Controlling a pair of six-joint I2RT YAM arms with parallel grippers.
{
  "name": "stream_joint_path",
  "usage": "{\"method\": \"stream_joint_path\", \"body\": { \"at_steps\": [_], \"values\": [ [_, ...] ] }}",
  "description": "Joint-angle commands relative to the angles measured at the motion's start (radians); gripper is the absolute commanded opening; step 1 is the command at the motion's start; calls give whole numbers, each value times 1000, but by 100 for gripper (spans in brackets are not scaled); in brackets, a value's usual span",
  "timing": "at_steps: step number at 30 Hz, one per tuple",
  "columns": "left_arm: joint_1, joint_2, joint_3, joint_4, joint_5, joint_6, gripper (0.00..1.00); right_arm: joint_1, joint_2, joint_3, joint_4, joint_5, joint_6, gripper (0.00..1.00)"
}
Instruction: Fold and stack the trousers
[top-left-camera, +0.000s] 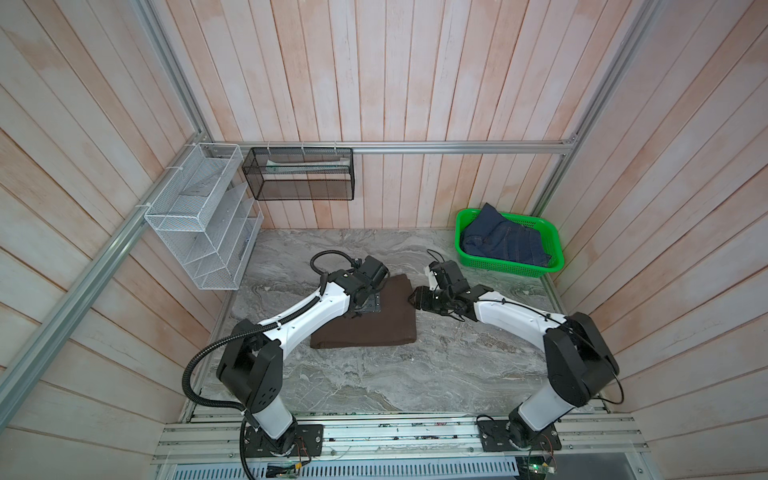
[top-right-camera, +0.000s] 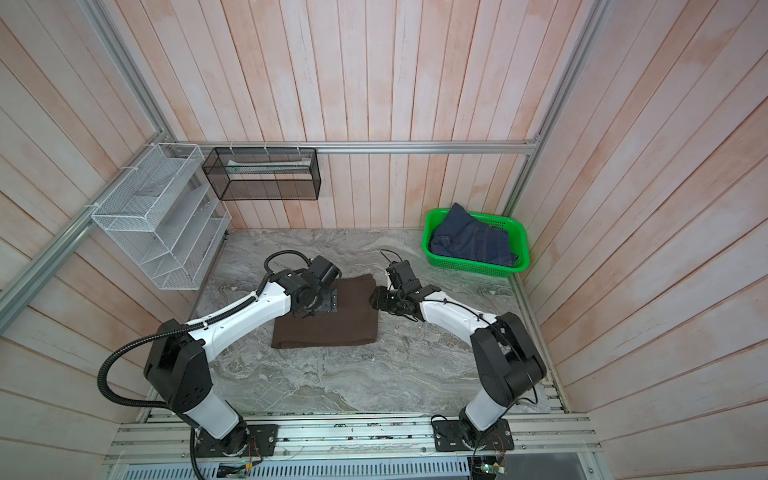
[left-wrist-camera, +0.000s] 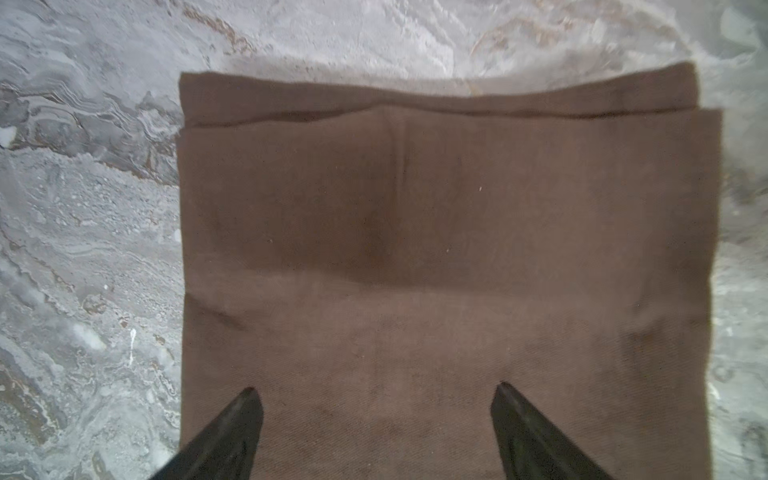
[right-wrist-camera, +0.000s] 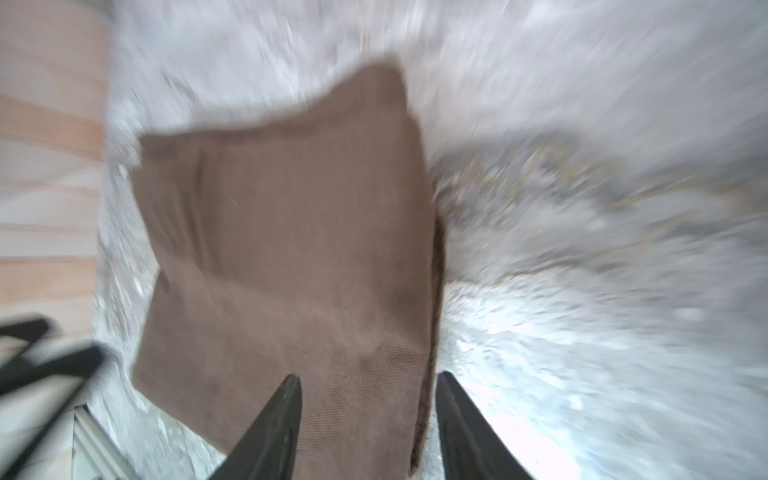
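My left gripper (left-wrist-camera: 376, 390) stands with jaws wide apart above the folded dark brown trousers (left-wrist-camera: 415, 249), clamping nothing. My right gripper (right-wrist-camera: 370, 376) also has its jaws parted and empty, one finger over the fabric and one over the table (this view is blurred).

I judge the fold complete. Lift both arms straight up so no fingertip drags the top layer.

The trousers lie mid-tabletop (top-left-camera: 415, 374) as a compact, thick rectangle of matte twill, with a strip of under-layer showing past the top layer's edge. The marble-pattern surface looks smooth. The denim jeans (top-left-camera: 503, 245) sit crumpled in the green plastic basket (top-left-camera: 507, 270), well apart.
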Motion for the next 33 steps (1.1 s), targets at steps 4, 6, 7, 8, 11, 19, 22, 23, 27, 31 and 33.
{"method": "stream_joint_path", "body": {
  "at_steps": [4, 6, 7, 8, 11, 19, 22, 23, 27, 31, 33],
  "values": [
    [-25, 35, -125, 39, 13, -83, 100, -65, -164, -118, -26, 144, -17, 54],
    [-25, 51, -158, 77, 34, -93, 100, -81, -192, -151, -20, 140, -17, 54],
    [-25, 63, -169, 95, 46, -96, 100, -88, -202, -167, -16, 140, -16, 54],
    [-25, 79, -175, 112, 55, -97, 100, -92, -208, -176, -14, 139, -16, 54],
    [-25, 135, -182, 161, 77, -97, 100, -102, -218, -200, -4, 130, -11, 54],
    [92, 287, -160, 191, 11, -20, 87, -121, -217, -213, -1, 117, -20, 54],
    [185, 309, -120, 176, -35, 69, 88, -124, -218, -213, 2, 115, -22, 54],
    [212, 319, -99, 168, -50, 97, 89, -125, -218, -214, 2, 117, -22, 54],
    [314, 375, 11, 167, -57, 230, 93, -128, -210, -209, 14, 115, -20, 54],
    [397, 468, 132, 159, -49, 313, 95, -134, -193, -198, 26, 104, -20, 54],
    [438, 513, 187, 152, -52, 341, 96, -134, -187, -194, 31, 99, -20, 54]
  ]
}}
